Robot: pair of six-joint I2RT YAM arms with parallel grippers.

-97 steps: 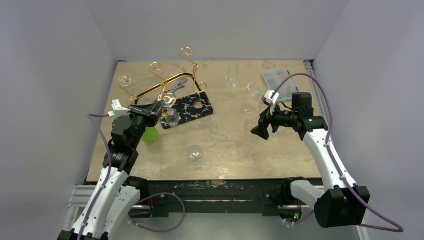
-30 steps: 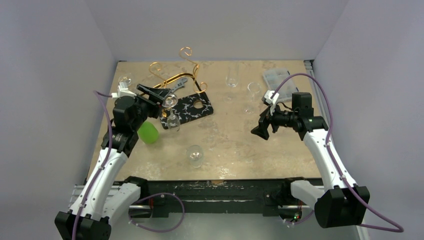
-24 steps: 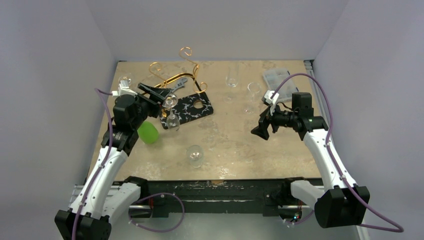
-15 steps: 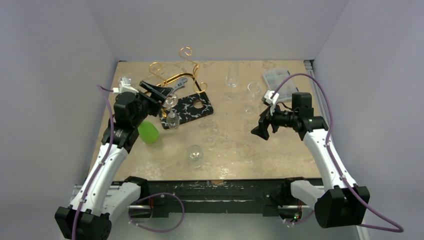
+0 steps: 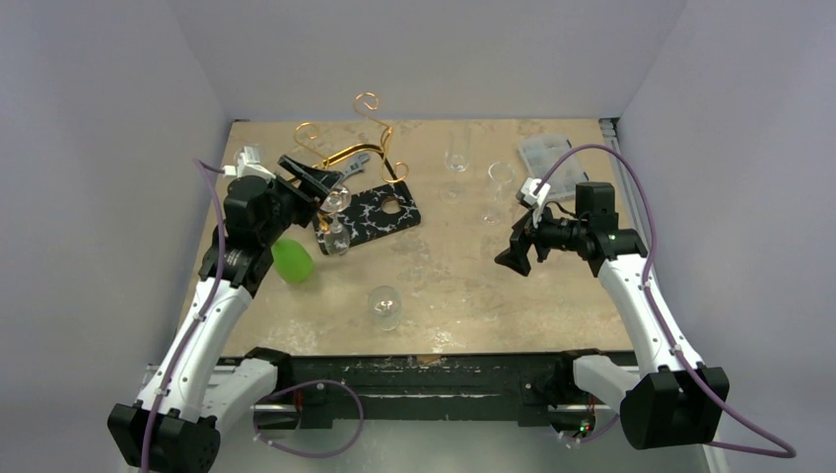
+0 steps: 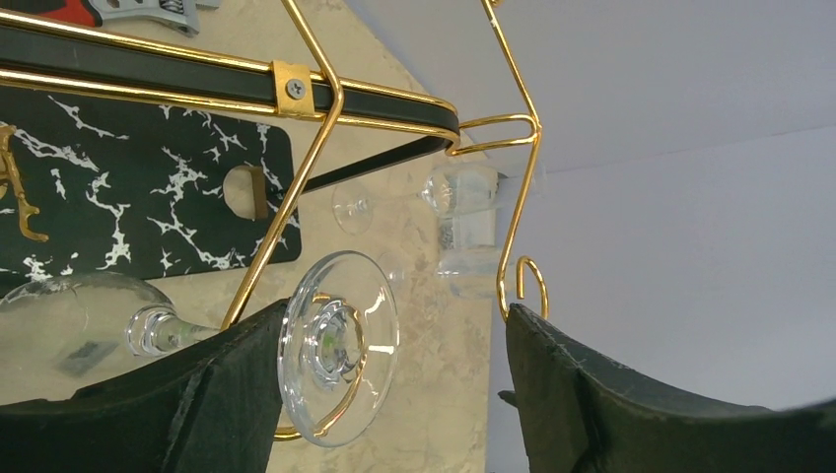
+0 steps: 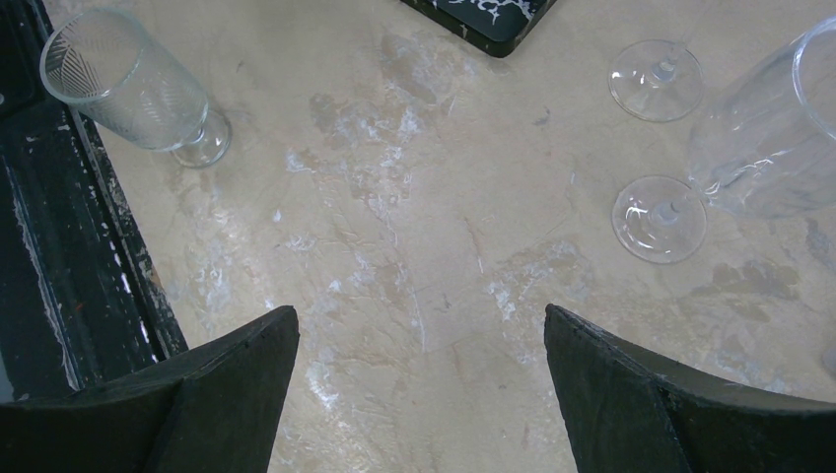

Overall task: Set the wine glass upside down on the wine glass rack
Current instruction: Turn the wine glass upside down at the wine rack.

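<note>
Upper left of the overhead view, the left gripper point(image 5: 317, 183) sits against the thin gold wire wine glass rack point(image 6: 295, 87) with its jaws spread apart, clamping nothing. The clear stemmed wine glass point(image 5: 335, 225) hangs upside down on the rack. In the wrist view its round foot lies between the fingers, close to the one at the lower left of that frame, with a wide gap to the other. A gold wire crosses just behind the foot, beside the stem. Whether the foot touches that finger I cannot tell. The bowl hangs at the lower edge of the black white-veined flat board point(image 5: 380, 212).

About three seconds earlier this gripper was lower in the frame, with the glass at its fingertips, and the arm covered part of the lime-green rounded object point(image 5: 292, 261). The wrist has since moved up the frame and slightly to the right, leaving the green object more exposed. The glass has kept nearly the same spot on the rack.

Right of centre, the right gripper point(image 5: 513, 254) hovers over the beige table point(image 5: 463, 276) with its jaws wide apart and nothing between them. It is in the same place as in every earlier frame.
</note>
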